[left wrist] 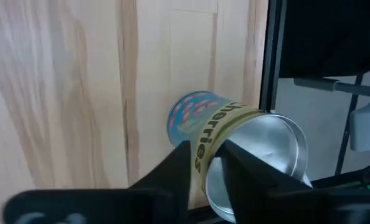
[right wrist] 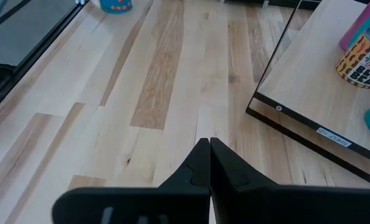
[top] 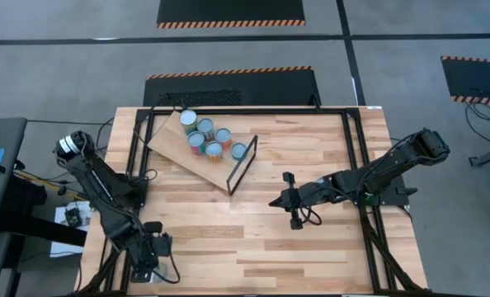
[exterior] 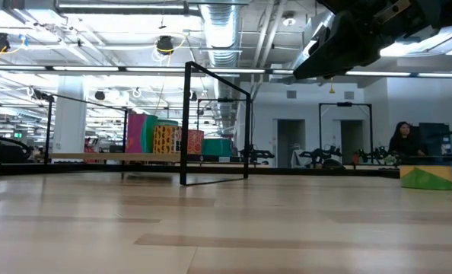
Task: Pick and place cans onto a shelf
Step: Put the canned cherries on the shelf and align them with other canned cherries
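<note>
Left gripper (left wrist: pixel 207 165) jaws clamp can (left wrist: pixel 235 146); right gripper (right wrist: pixel 205 149) closed above planked tabletop (top: pixel 311 239).

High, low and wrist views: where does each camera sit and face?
High view: overhead, facing down on the planked wooden tabletop and tilted light-wood shelf; left arm and right arm show.
Low view: at tabletop height, facing level toward the shelf; the right arm shows above.
Left wrist view: on the left arm, facing a blue-sided, silver-topped can; left gripper shows.
Right wrist view: on the right arm, facing tabletop and shelf; shut right gripper shows.
All but the left wrist view show the shelf.
</note>
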You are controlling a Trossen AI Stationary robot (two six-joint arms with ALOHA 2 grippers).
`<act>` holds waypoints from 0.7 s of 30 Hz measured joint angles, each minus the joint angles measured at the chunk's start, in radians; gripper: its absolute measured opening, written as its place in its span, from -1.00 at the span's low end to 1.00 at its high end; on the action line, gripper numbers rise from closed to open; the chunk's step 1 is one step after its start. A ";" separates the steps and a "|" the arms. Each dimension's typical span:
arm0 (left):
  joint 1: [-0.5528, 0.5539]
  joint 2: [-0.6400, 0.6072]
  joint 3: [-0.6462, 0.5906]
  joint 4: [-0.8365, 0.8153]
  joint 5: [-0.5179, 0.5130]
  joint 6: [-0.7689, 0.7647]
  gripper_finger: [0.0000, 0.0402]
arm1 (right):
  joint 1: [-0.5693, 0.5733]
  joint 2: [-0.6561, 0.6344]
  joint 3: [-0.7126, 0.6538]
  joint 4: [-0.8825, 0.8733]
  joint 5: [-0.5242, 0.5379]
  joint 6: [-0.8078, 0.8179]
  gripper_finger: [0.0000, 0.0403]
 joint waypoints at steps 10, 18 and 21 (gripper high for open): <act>0.067 -0.042 0.030 -0.034 -0.096 0.062 -0.99 | 0.000 0.000 0.000 0.000 0.000 0.000 -0.93; 0.274 -0.177 0.032 -0.129 -0.175 0.105 -1.00 | 0.000 0.000 0.000 0.000 0.000 0.002 -0.91; 0.397 -0.249 0.032 -0.233 -0.241 0.078 -1.00 | 0.000 0.000 0.000 0.000 0.000 0.002 -0.90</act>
